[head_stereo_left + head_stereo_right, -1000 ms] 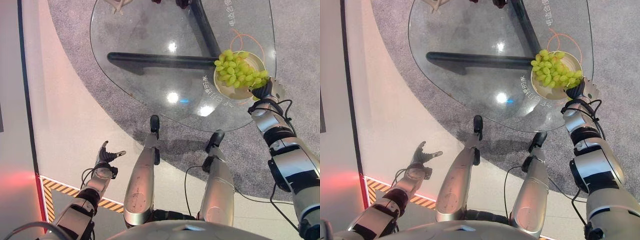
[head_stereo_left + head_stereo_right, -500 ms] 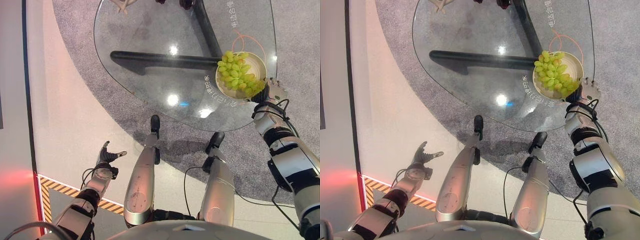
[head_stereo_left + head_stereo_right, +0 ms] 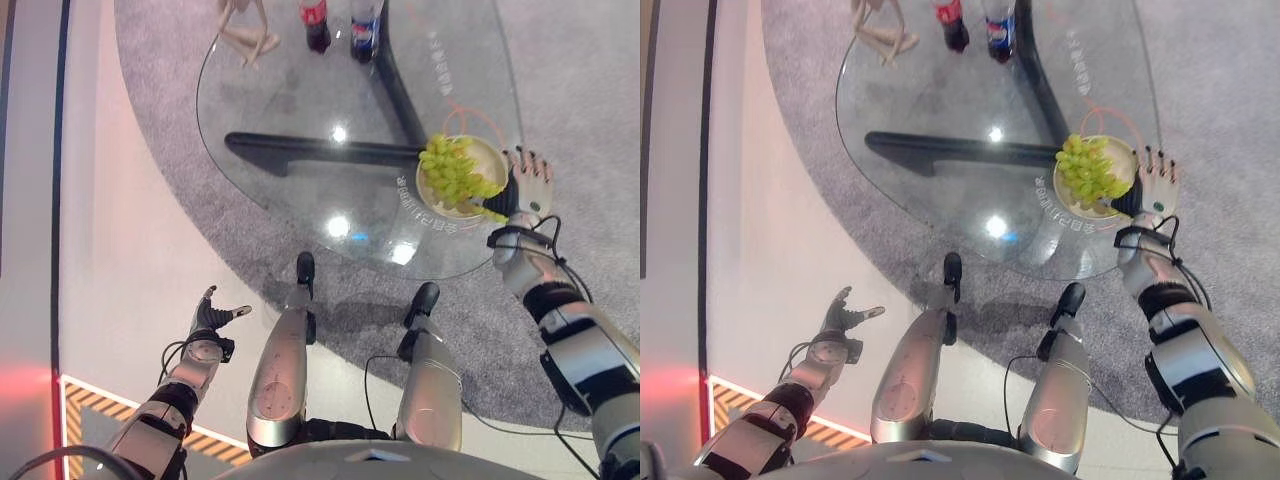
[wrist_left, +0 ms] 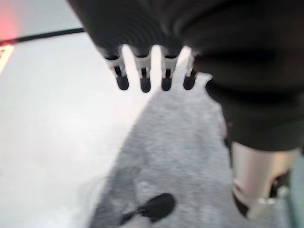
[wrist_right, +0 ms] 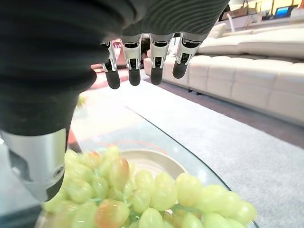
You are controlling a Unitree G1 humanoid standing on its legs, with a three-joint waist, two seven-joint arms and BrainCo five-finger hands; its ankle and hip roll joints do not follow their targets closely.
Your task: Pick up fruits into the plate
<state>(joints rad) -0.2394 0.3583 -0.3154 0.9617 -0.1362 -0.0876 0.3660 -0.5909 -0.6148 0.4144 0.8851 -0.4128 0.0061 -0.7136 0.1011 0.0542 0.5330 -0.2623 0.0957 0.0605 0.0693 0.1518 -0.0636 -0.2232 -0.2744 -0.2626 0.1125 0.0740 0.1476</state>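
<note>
Right wrist view looks along the right hand (image 5: 85, 71) at a bunch of green grapes (image 5: 156, 199) heaped on a pale round plate (image 5: 161, 164); the fingers (image 5: 134, 61) are straight and spread above the fruit, closed on nothing. In the left eye view the same plate (image 3: 492, 160) sits near the right edge of the round glass bench (image 3: 300, 100), with the grapes (image 3: 452, 172) piled across it and a few trailing over its near rim toward the right hand (image 3: 528, 180), which hovers just beside the plate, palm down. The left hand (image 3: 212, 318) hangs well apart, low over the pale floor, its fingers loosely extended and empty. Two dark-liquid bottles (image 3: 338, 22) and a pale wooden figure (image 3: 243, 28) stand at the far side of the bench. Judging from this, the fruit already rests on the plate. The bunch looks light but soft and loosely joined: single grapes would likely bruise or burst if squeezed, their skins look smooth and probably slippery, and berries may pull off the stem if the cluster is dragged. If it needs shifting, the safer hold would seem to be a gentle cupping under the middle of the cluster, or a pinch on the stem, though the stem cannot be made out here. The grapes overhanging the rim are the ones most likely to roll onto the glass and off the edge.
</note>
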